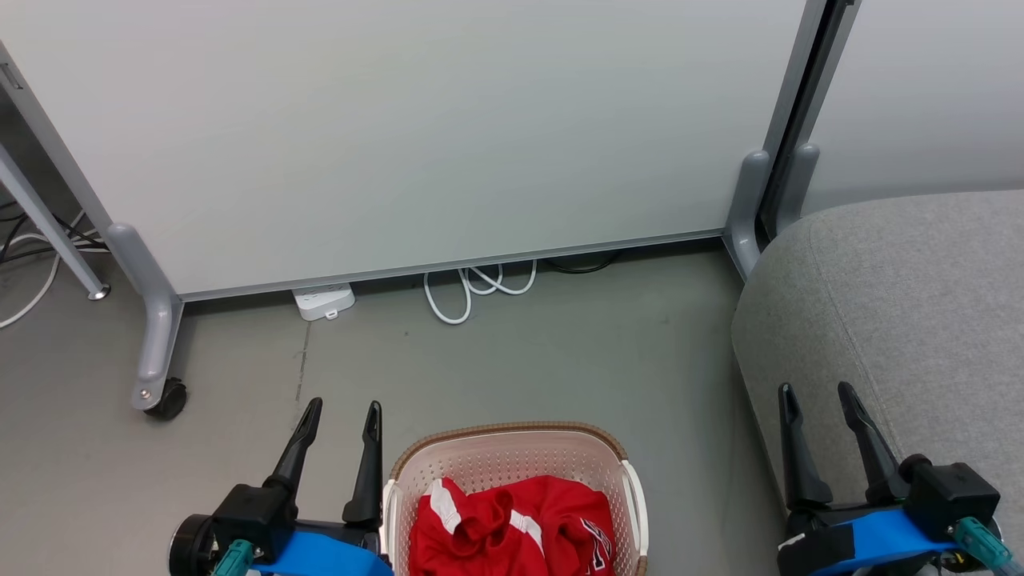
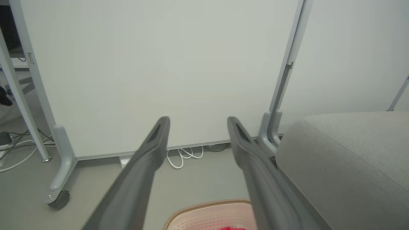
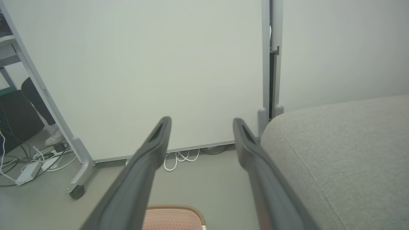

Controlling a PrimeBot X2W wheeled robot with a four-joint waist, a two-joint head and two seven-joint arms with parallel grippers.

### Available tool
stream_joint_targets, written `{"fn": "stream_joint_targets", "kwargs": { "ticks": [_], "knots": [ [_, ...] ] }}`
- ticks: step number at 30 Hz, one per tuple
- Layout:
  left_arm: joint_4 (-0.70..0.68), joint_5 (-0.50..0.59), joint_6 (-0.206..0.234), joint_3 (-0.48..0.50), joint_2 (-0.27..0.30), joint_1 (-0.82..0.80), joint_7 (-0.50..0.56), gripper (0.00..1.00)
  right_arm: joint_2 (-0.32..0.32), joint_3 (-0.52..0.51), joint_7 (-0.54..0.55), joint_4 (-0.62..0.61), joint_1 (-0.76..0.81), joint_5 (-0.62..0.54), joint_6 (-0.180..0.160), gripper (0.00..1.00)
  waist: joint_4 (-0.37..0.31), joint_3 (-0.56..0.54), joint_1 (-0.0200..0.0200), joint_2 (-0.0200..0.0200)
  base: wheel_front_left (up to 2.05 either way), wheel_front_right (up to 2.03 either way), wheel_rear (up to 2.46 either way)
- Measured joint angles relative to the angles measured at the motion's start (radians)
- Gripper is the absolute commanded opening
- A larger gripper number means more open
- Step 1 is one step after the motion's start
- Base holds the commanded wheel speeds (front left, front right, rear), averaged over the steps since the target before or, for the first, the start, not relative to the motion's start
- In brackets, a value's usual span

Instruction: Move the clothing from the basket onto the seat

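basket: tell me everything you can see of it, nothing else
The basket is cream-white perforated plastic with a brown woven-look rim and white side handles. It stands upright on the grey floor, and the head view's bottom edge cuts off its near end. The red clothing lies crumpled inside it. The left gripper, open, hangs close beside its left handle; whether they touch cannot be told. The grey seat stands apart on its right.

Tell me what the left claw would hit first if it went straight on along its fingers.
Probably the white partition panel: the left claw, open, aims at its lower part, above the floor cables. The basket lies below that line and the seat to its right. Depth is hard to judge.
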Motion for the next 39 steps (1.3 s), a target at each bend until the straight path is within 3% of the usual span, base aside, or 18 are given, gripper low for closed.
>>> {"fn": "stream_joint_targets", "kwargs": {
  "ticks": [12, 20, 26, 39],
  "knots": [
    [0.003, -0.001, 0.001, -0.003, 0.0, 0.0, -0.001, 1.0, 0.0, 0.004, 0.0, -0.004, 0.0, -0.003, 0.0, 1.0, 0.001, 0.008, 0.0, 0.0, 0.0, 0.0, 0.0],
    [0.085, 0.018, -0.025, -0.028, 0.009, -0.03, -0.001, 1.0, 0.0, 0.034, 0.008, -0.036, -0.043, -0.003, 0.0, 1.0, -0.023, 0.058, 0.0, 0.0, 0.0, 0.0, 0.0],
    [0.2, 0.042, -0.055, -0.052, 0.049, -0.133, 0.006, 1.0, -0.001, 0.092, 0.006, -0.089, -0.134, 0.001, 0.001, 1.0, -0.071, 0.159, 0.0, 0.0, 0.0, 0.0, 0.0],
    [0.529, 0.109, -0.101, -0.157, 0.16, -0.452, 0.149, 1.0, -0.002, 0.168, -0.056, -0.114, -0.339, 0.09, 0.001, 1.0, -0.214, 0.491, 0.0003, 0.0, 0.0, 0.0, 0.0]
  ]
}}
